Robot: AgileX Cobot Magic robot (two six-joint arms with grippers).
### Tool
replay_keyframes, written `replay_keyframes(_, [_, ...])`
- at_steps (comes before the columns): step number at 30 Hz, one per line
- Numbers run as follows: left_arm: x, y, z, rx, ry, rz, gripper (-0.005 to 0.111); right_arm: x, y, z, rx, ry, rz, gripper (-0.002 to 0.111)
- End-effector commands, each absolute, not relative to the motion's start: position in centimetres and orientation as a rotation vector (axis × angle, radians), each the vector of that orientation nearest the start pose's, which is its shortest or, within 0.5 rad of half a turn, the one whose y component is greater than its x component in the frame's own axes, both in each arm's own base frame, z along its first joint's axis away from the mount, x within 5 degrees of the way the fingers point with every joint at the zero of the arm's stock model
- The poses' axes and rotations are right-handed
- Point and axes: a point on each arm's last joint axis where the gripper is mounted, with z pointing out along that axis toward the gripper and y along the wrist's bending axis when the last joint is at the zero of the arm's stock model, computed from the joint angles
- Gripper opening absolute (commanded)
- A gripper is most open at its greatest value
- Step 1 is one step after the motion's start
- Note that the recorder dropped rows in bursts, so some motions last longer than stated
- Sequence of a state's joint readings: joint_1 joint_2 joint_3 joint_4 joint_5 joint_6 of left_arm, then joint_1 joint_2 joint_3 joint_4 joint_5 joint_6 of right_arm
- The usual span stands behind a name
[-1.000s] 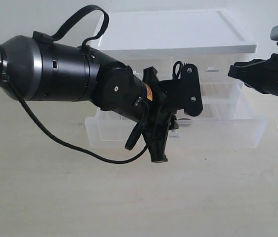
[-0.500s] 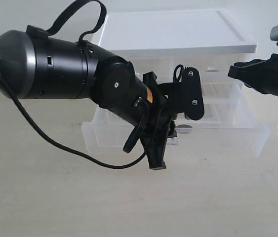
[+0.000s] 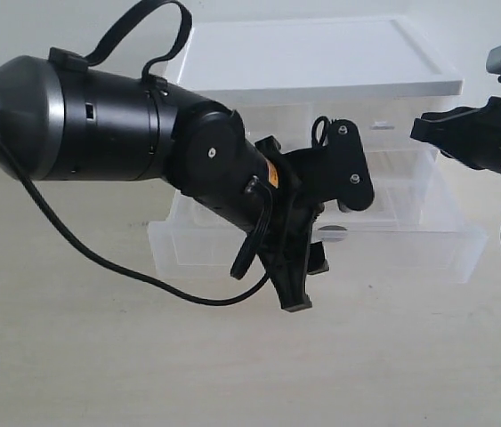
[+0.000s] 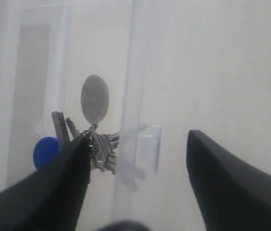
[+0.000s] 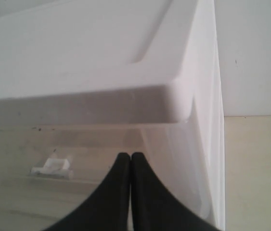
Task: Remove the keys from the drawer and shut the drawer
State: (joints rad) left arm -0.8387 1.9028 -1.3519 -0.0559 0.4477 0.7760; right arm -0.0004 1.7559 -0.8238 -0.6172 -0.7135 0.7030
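Here the left claw [image 4: 139,137] is released, its two dark fingers [image 4: 53,192] spread wide apart and gripping nothing. In the left wrist view the drawer's [image 4: 130,96] clear front wall and its white tab handle [image 4: 150,144] lie in the gap between those fingers. The keys [image 4: 99,151] lie inside the drawer, just behind that front wall and close to the handle. Their round grey tag [image 4: 95,98] lies flat on the drawer floor and the round blue tag [image 4: 46,151] shows beside one fingertip, partly hidden by it. Whether that fingertip touches the bunch I cannot tell.

In the exterior view the drawer stands pulled out from the foot of the storage cabinet [image 3: 321,58], whose flat white top shows behind the left arm. The arm reaches in from the left and points down over the drawer's middle, hiding the keys from this camera. The cabinet rests on a pale desk [image 3: 99,365].

The right claw [image 5: 130,161] is clenched, fingertips pressed together on nothing. It hangs off the desk at the cabinet's right side, near the white lid.
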Motion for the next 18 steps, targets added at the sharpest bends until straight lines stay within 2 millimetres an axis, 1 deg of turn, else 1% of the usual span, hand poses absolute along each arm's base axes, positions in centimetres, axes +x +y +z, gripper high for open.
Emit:
replay_keyframes(1, [27.2, -31.1, 23.4, 1.692, 1.734, -0.115, 0.055, 35.5, 3.5, 20.2, -0.094, 1.805, 0.496, 0.000])
replay_keyframes(5, [26.9, -31.3, 24.9, 1.587, 1.737, -0.192, 0.055, 35.5, 3.4, 20.1, -0.093, 1.809, 0.493, 0.000])
replay_keyframes(6, [27.0, -31.4, 25.5, 1.517, 1.734, -0.219, 0.055, 35.5, 3.4, 20.1, -0.093, 1.809, 0.493, 0.000])
replay_keyframes(9, [27.9, -31.6, 26.0, 1.369, 1.761, -0.263, 0.055, 35.5, 3.4, 20.1, -0.093, 1.809, 0.493, 0.000])
replay_keyframes(10, [28.4, -31.5, 26.1, 1.329, 1.799, -0.280, 0.055, 35.5, 3.4, 20.1, -0.093, 1.809, 0.493, 0.000])
replay_keyframes(11, [29.3, -31.2, 26.1, 1.295, 1.891, -0.304, 0.055, 35.5, 3.4, 20.1, -0.093, 1.809, 0.493, 0.000])
replay_keyframes(13, [30.5, -31.1, 26.1, 1.247, 1.992, -0.330, 0.055, 35.5, 3.4, 20.1, -0.093, 1.809, 0.493, 0.000])
replay_keyframes(16, [32.5, -30.9, 25.5, 1.211, 2.162, -0.349, 0.055, 35.5, 3.4, 20.1, -0.093, 1.809, 0.493, 0.000])
replay_keyframes(18, [33.4, -30.9, 25.2, 1.176, 2.233, -0.360, 0.055, 35.5, 3.4, 20.1, -0.093, 1.809, 0.493, 0.000])
